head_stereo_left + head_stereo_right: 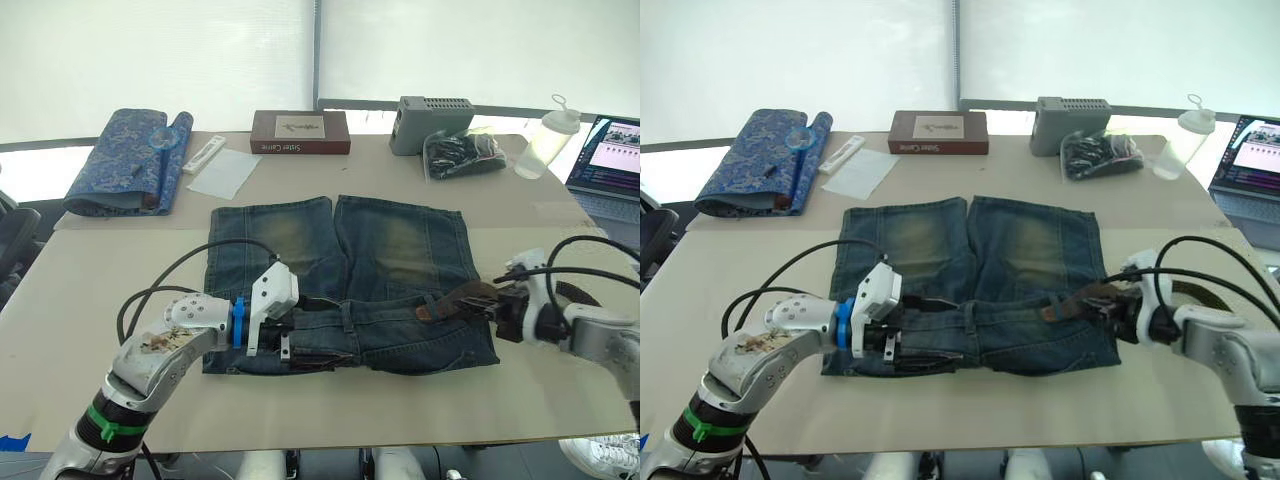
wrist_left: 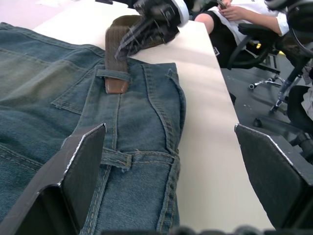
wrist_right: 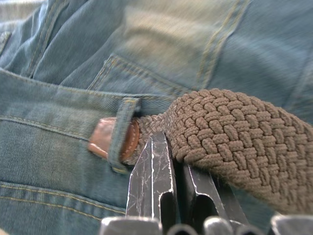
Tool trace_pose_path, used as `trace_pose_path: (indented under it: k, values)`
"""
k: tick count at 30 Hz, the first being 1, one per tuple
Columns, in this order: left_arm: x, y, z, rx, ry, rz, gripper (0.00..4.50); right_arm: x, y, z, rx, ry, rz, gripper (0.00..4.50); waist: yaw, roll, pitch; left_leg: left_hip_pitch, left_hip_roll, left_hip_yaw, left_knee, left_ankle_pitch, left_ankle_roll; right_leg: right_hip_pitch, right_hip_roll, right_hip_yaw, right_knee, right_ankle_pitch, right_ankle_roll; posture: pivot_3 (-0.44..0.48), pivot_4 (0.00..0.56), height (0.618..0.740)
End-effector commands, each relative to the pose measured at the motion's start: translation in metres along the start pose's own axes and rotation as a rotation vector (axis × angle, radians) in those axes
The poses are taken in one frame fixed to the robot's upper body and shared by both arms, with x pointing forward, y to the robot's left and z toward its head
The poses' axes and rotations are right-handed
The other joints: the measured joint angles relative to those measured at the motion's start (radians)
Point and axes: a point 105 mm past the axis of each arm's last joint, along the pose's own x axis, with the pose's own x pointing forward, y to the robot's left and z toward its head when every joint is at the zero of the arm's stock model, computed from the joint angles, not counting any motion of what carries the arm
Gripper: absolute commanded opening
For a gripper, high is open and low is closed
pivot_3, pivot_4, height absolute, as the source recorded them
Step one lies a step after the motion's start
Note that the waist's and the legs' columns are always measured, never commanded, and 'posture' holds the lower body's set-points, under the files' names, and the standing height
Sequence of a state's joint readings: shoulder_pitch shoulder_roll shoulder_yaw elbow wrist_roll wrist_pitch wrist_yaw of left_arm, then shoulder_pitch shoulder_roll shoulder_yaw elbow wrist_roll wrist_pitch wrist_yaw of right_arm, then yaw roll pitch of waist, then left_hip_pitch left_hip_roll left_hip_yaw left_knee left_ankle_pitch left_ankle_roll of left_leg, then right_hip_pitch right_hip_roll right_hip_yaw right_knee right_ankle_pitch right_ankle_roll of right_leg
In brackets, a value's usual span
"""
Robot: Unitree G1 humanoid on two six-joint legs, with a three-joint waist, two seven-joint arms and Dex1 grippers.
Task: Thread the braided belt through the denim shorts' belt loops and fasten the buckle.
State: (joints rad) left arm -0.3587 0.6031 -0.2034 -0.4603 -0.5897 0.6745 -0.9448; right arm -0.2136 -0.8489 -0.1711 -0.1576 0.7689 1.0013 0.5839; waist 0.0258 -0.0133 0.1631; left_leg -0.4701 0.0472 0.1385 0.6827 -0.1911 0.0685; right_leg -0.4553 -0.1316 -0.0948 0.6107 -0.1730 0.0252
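While lying on denim shorts (image 1: 340, 270), braided belt (image 3: 230, 137) tip through one belt loop (image 3: 122, 134), pinched by right end effector (image 3: 176, 161); left end effector (image 2: 171, 161) wide open, empty.

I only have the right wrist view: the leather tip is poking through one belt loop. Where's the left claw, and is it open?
Observer: The left claw is open, low over the waistband of the denim shorts, to the robot's left of that belt loop.
Operator: Any loop between it and the tip?
Observer: Yes. The next belt loop lies flat on the waistband, right beside one of the left claw's fingers.
Operator: And where does my right claw sit on the shorts?
Observer: The right claw is at the shorts' edge on the robot's right, pinching the braided belt just behind the loop.
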Motion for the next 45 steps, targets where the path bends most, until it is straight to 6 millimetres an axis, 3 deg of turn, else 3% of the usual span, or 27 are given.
trace_pose_path:
  k: [1, 7, 15, 20, 27, 35, 38, 45]
  values:
    - [0.009, 0.005, 0.004, -0.067, -0.034, 0.016, 4.47, 0.01, 0.004, -0.003, 0.056, -0.011, 0.003, 0.0, -0.001, 0.0, 0.0, 0.0, 0.0, 0.0, 0.001, 0.0, 0.0, 0.0, 0.0, 0.0, 0.0, 0.0, 0.0, 0.0, 0.15, 0.709]
    - [0.029, 0.013, -0.003, -0.316, -0.072, 0.004, 4.47, 0.021, 0.016, 0.002, 0.284, -0.101, 0.085, 0.0, -0.007, -0.002, -0.001, 0.002, 0.001, -0.001, 0.003, 0.0, 0.0, 0.002, 0.001, 0.0, 0.001, 0.0, 0.0, 0.0, 0.15, 0.709]
    - [0.06, 0.025, -0.019, -0.668, -0.06, 0.011, 4.47, 0.02, 0.037, 0.005, 0.511, -0.2, 0.224, 0.0, -0.017, -0.002, -0.001, 0.002, 0.001, -0.002, 0.003, 0.004, 0.007, 0.002, 0.002, 0.0, 0.004, 0.003, 0.004, 0.0, 0.15, 0.709]
    - [0.066, 0.039, -0.023, -0.756, -0.07, 0.079, 4.47, 0.015, 0.042, 0.013, 0.602, -0.282, 0.269, 0.0, -0.017, -0.002, -0.001, 0.002, 0.001, -0.002, 0.003, 0.004, 0.007, 0.002, 0.002, 0.0, 0.004, 0.003, 0.004, 0.0, 0.15, 0.709]
    - [0.066, 0.041, -0.015, -0.825, -0.12, 0.073, 4.47, 0.009, 0.046, 0.02, 0.678, -0.358, 0.304, 0.0, -0.019, -0.002, -0.001, 0.001, 0.001, -0.002, 0.003, 0.004, 0.006, 0.002, 0.002, 0.0, 0.004, 0.003, 0.004, 0.0, 0.15, 0.709]
    - [0.069, 0.054, 0.008, -0.921, -0.266, 0.065, 4.47, 0.006, 0.058, 0.02, 0.653, -0.343, 0.347, 0.0, -0.017, -0.002, -0.001, 0.0, 0.0, -0.002, 0.003, 0.004, 0.006, 0.002, 0.002, 0.0, 0.003, 0.002, 0.002, 0.0, 0.15, 0.709]
    - [0.072, 0.052, 0.008, -0.94, -0.257, 0.037, 3.71, 0.006, 0.061, 0.022, 0.644, -0.345, 0.356, 0.0, -0.018, -0.002, -0.001, 0.001, 0.0, -0.002, 0.003, 0.004, 0.007, 0.002, 0.002, 0.0, 0.002, 0.002, 0.002, 0.0, 0.15, 0.709]
    - [0.076, 0.047, 0.005, -0.971, -0.244, 0.014, 0.42, 0.004, 0.064, 0.023, 0.625, -0.347, 0.362, 0.0, -0.017, -0.002, -0.001, 0.0, 0.0, -0.002, 0.003, 0.004, 0.007, 0.002, 0.002, 0.0, 0.002, 0.002, 0.003, 0.0, 0.15, 0.709]
